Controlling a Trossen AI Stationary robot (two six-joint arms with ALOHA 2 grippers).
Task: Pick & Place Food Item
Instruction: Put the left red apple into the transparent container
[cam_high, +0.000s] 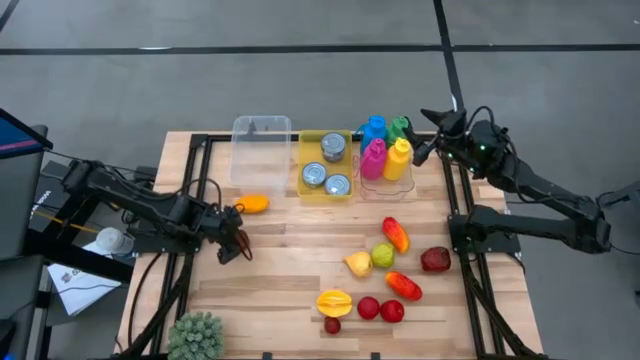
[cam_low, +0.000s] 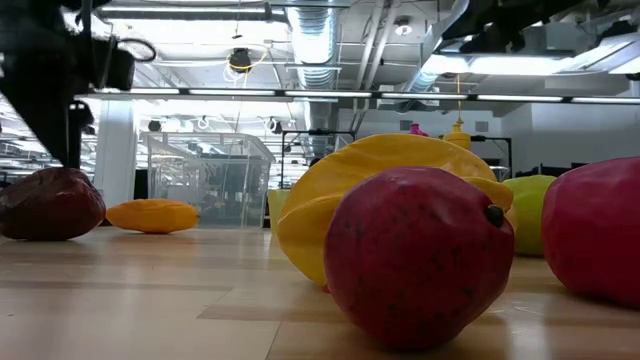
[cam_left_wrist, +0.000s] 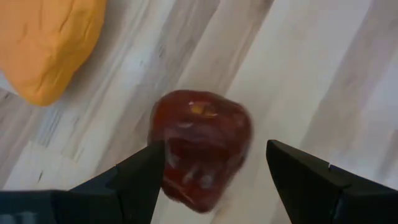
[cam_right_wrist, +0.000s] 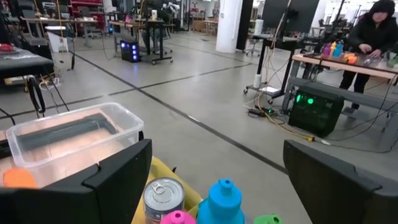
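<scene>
The left gripper (cam_high: 234, 246) hung low over the left side of the wooden table (cam_high: 290, 270), its fingers spread apart with a dark red apple-like fruit (cam_left_wrist: 200, 148) between them; the left wrist view showed one finger (cam_left_wrist: 134, 180) touching or nearly touching the fruit and the other standing clear of it, so the fruit was framed rather than squeezed, and whether it rested on the boards or hung just above them could not be told. In the low view this fruit (cam_low: 48, 203) appeared at the far left, near table level. Just beside it lay an orange food item (cam_high: 253, 204), close to the clear plastic bin (cam_high: 262, 140) at the back of the table. Next to that bin stood a yellow tray (cam_high: 305, 160) holding three tins (cam_high: 333, 148), and next to that a clear holder with coloured bottles (cam_high: 383, 152). The right gripper (cam_high: 428, 133) waited above the back right corner near the bottles, its fingers wide apart and holding nothing. On the right half of the table were scattered more toy foods: a red-and-orange piece (cam_high: 396, 234), a green fruit (cam_high: 383, 255), a dark red one (cam_high: 435, 260), a yellow starfruit-like piece (cam_high: 334, 301) and several small red fruits (cam_high: 380, 309). A small green plant (cam_high: 196, 336) stood at the front left corner. In the right wrist view a person (cam_right_wrist: 376, 30) bent over a far table.
</scene>
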